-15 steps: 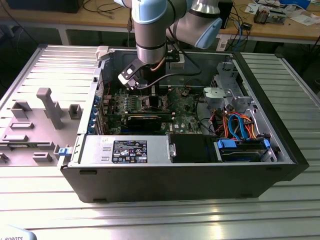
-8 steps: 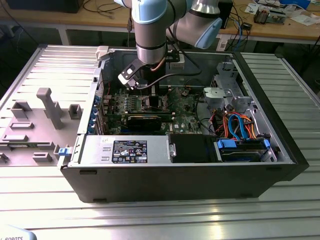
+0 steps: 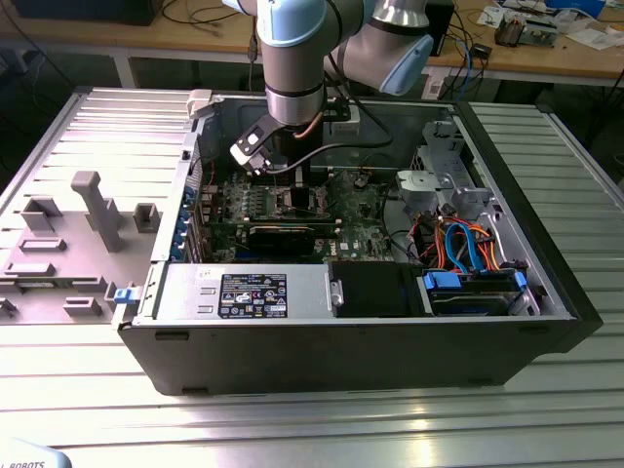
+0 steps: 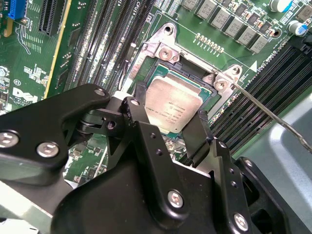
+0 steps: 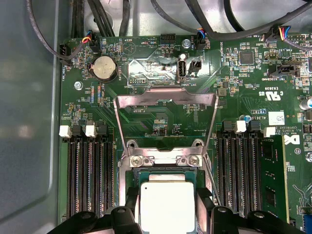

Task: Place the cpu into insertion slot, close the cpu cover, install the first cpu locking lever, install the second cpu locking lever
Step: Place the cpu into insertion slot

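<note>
Clamping the cpu (image 4: 176,103) by two opposite edges, the gripper (image 4: 170,106) holds it flat, squarely over the insertion slot (image 4: 168,66). The cpu cover (image 5: 165,97) stands swung open just beyond the slot's hinge edge.

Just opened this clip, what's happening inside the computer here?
A robot arm reaches into an open black computer case. Its black gripper is closed on the small square silver-grey cpu, holding it in or just over the silver-rimmed square insertion slot on the green board; whether it is fully seated is unclear. The thin silver metal frame cpu cover stands swung open, not yet closed.
</note>
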